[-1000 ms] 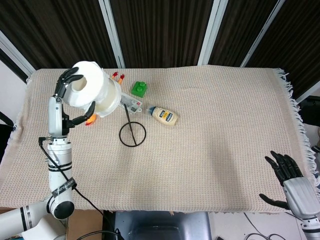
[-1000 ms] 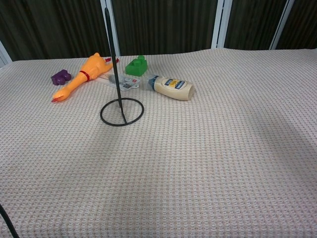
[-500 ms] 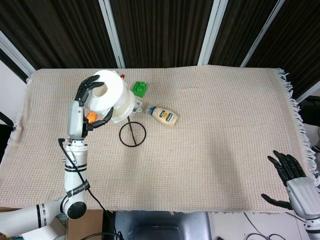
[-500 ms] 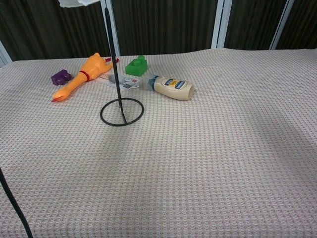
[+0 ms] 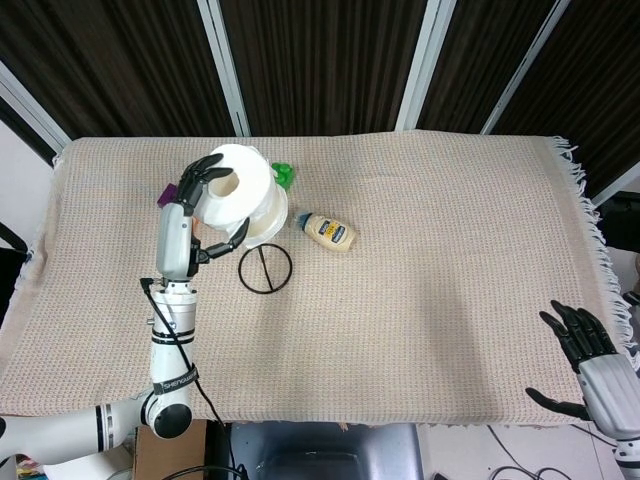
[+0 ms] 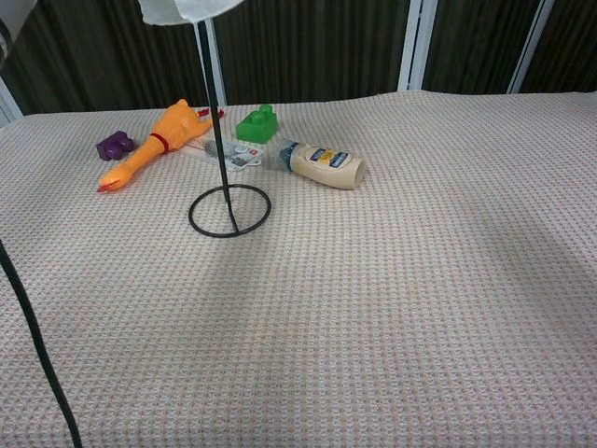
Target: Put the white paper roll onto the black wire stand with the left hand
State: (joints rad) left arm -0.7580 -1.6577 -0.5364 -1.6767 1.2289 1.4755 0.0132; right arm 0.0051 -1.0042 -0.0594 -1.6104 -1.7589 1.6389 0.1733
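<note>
Paper roll held above the stand
My left hand [image 5: 200, 205] grips the white paper roll [image 5: 243, 192] aloft over the black wire stand [image 5: 264, 266]; my right hand [image 5: 590, 362] sits spread and empty at the table's near corner

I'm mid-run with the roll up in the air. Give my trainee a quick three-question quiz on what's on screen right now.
1. True or false: the white paper roll is already resting on the ring base of the black wire stand.
2. Which hand holds the roll? A) left hand B) right hand C) neither
3. Fill in: the object lying on the cloth just right of the stand, beside the green block, is a ____ bottle.

Key
1. False: the roll is held up in the air above the stand.
2. A; the right hand is open at the table's near right edge.
3. Mayonnaise: the mayonnaise bottle lies on its side.
</note>
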